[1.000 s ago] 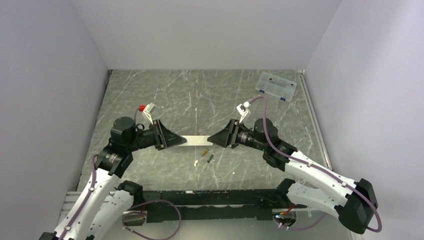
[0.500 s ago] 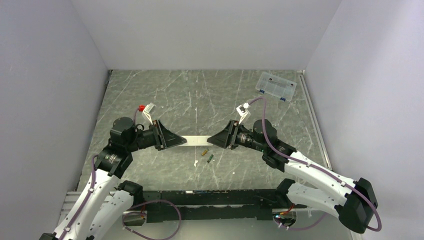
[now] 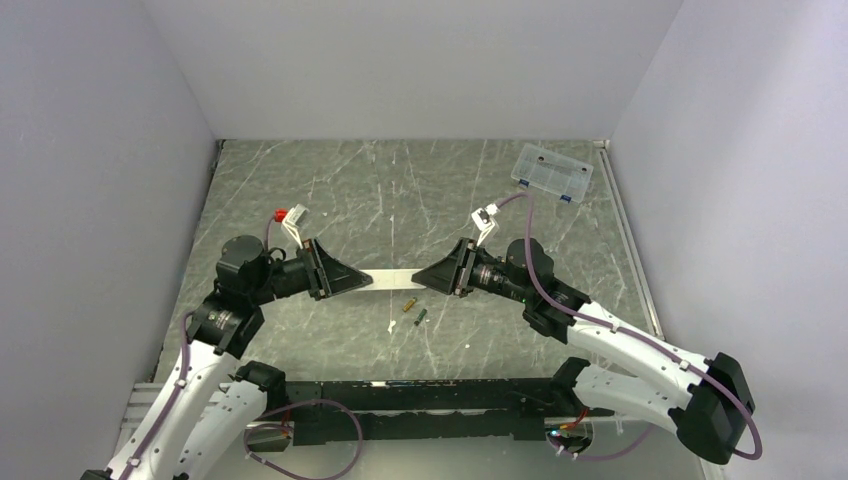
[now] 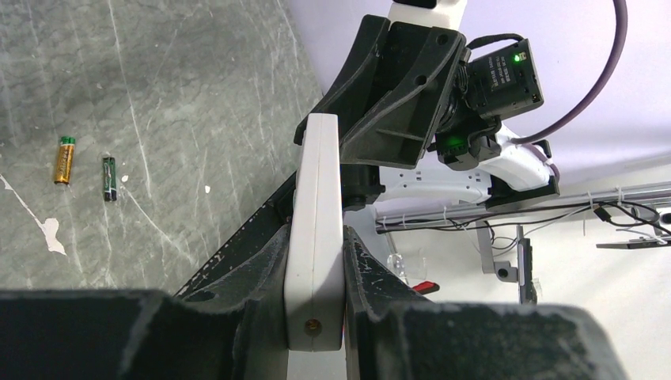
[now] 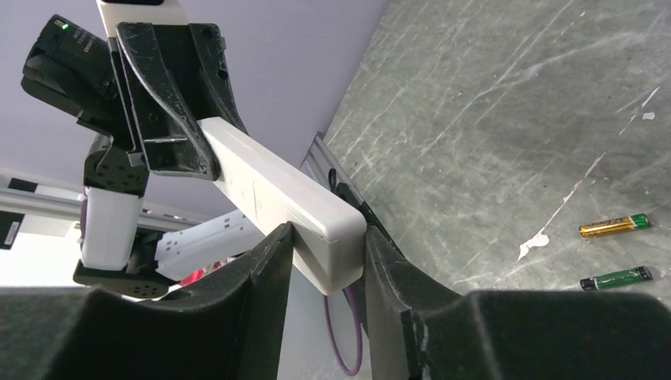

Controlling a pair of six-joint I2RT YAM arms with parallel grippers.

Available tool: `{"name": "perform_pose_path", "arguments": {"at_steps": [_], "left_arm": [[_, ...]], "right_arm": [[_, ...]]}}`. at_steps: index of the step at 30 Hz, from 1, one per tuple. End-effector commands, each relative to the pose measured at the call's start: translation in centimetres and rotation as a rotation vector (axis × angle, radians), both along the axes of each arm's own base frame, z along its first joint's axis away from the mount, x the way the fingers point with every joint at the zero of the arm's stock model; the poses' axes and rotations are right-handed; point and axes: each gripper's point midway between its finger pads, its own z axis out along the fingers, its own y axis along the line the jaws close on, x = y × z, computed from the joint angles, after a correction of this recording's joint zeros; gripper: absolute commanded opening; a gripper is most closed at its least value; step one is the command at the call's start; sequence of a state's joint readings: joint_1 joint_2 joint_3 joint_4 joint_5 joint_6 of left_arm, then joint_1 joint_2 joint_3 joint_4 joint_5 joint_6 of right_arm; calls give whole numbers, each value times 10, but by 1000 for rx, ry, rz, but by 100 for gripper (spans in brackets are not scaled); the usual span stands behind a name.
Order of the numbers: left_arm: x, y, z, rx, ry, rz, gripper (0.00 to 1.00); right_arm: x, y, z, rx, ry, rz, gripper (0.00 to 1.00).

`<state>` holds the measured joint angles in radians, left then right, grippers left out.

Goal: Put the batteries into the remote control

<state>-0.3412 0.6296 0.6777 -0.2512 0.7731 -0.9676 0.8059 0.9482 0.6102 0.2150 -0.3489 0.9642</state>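
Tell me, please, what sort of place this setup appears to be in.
Probably a robotics lab test cell: plain white walls box in a marble-patterned tabletop, and the left gripper and right gripper hold a remote control between them.

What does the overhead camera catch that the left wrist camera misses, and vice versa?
Only overhead: the clear plastic compartment box at the far right corner. Only left wrist: green lights glowing behind the right tool. Both: the slim white remote control gripped by the left tool, the gold battery and dark green battery on the grey marbled table.
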Motion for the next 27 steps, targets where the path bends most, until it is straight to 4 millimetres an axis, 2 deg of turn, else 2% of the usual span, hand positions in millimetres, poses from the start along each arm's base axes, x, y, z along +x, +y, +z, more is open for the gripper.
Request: {"name": "perform_pose_path", "arguments": {"at_steps": [1, 7, 11, 20, 27], "left_arm": [[-5, -2, 15, -38, -54, -28, 0], [-5, -1, 15, -34, -54, -26, 0], [-5, -1, 15, -31, -57, -23, 0], [-4, -1, 16, -33, -56, -25, 0], [-3, -5, 20, -57, -55, -44, 0]], "right_arm": [[-3, 3, 14, 46, -34, 17, 34], [-4, 2, 13, 47, -34, 17, 16], [-5, -1, 12, 42, -33, 7, 1], [-7, -8, 8, 37, -34, -17, 0], [-11, -12, 12, 62, -49, -17, 0]]}}
